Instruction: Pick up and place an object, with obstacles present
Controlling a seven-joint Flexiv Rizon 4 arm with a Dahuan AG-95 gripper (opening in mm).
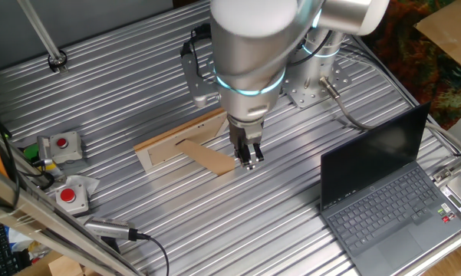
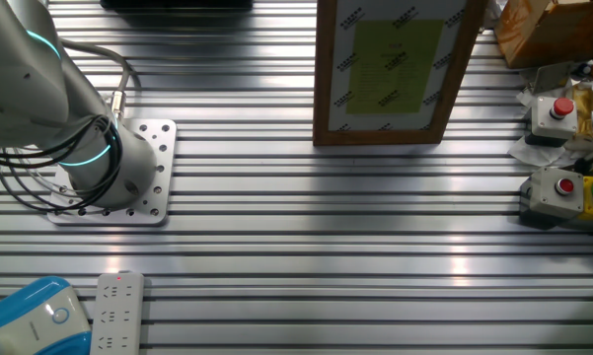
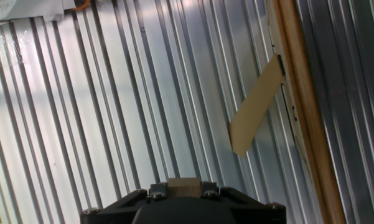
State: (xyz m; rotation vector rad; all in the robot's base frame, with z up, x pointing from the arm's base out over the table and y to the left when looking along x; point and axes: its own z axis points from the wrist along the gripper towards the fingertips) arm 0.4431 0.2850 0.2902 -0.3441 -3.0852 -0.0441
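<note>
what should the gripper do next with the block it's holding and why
Probably carry the wooden block sideways, away from the picture frame, before lowering. The gripper is shut on the block and hangs right beside the frame's brown stand flap, so a straight descent risks clipping it.

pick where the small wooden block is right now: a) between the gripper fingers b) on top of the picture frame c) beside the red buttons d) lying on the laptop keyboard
a, the hand view shows the wooden block sitting between the fingers of the gripper, which hangs beside the picture frame.
</note>
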